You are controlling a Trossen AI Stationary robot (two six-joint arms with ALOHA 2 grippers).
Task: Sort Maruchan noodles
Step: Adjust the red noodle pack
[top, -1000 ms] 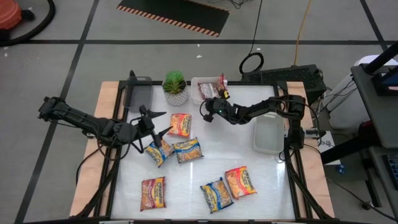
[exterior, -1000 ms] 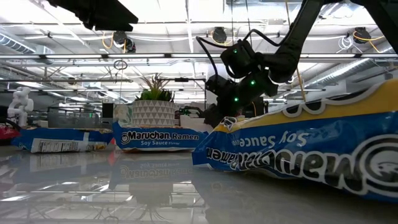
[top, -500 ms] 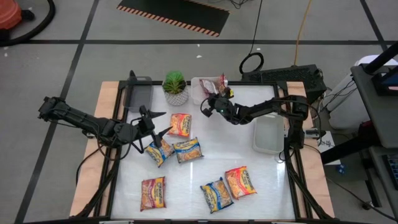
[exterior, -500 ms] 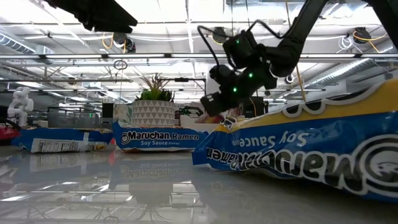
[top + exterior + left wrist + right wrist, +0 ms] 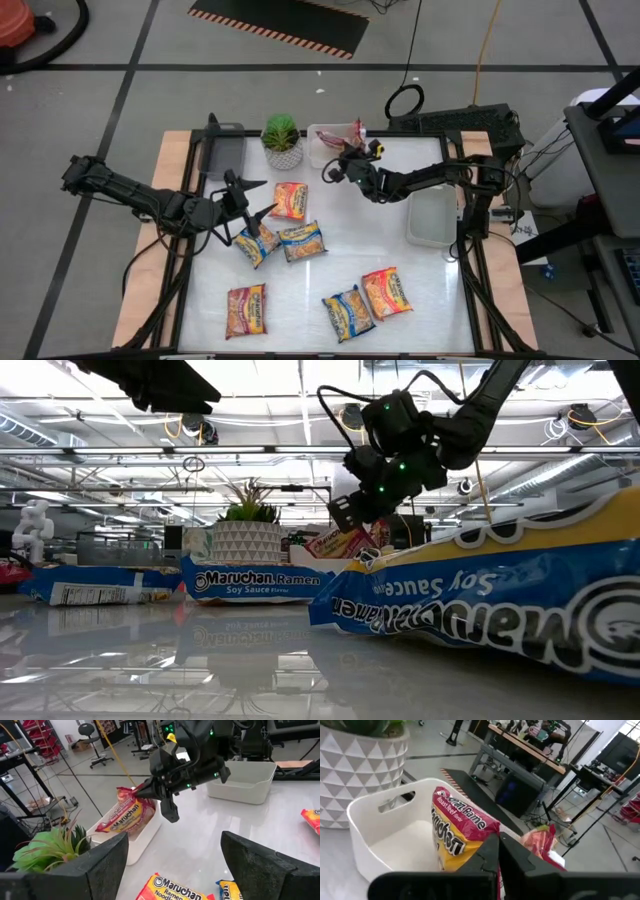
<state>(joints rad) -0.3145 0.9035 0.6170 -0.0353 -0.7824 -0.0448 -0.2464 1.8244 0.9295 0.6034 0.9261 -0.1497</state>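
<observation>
My right gripper (image 5: 343, 155) is at the far middle of the table, shut on a red-trimmed Maruchan noodle packet (image 5: 122, 812) that stands tilted in a small white tray (image 5: 380, 817). Several more packets lie flat on the table, among them an orange one (image 5: 290, 200) and two blue ones (image 5: 255, 243) (image 5: 302, 240). My left gripper (image 5: 262, 198) hovers open above the left-hand packets, with nothing between its fingers. My right gripper pinches the red-trimmed packet by its upper end (image 5: 131, 795) between its two shut fingers (image 5: 490, 851). The fingers come nearly level from the table's right. The packet hangs slanting below them, its lower end (image 5: 107, 826) down inside the white tray.
A potted green plant (image 5: 283, 140) stands just left of the white tray, and a grey tray (image 5: 222, 150) sits at the far left. A larger white tray (image 5: 432, 215) is on the right. One blue packet (image 5: 500, 595) lies close before the low camera.
My right gripper has risen a little and rolled at the wrist over the white tray. The red-trimmed packet, which lay flat in the tray, has had one end drawn up and now stands tilted below the fingers, while its other end stays in the tray.
</observation>
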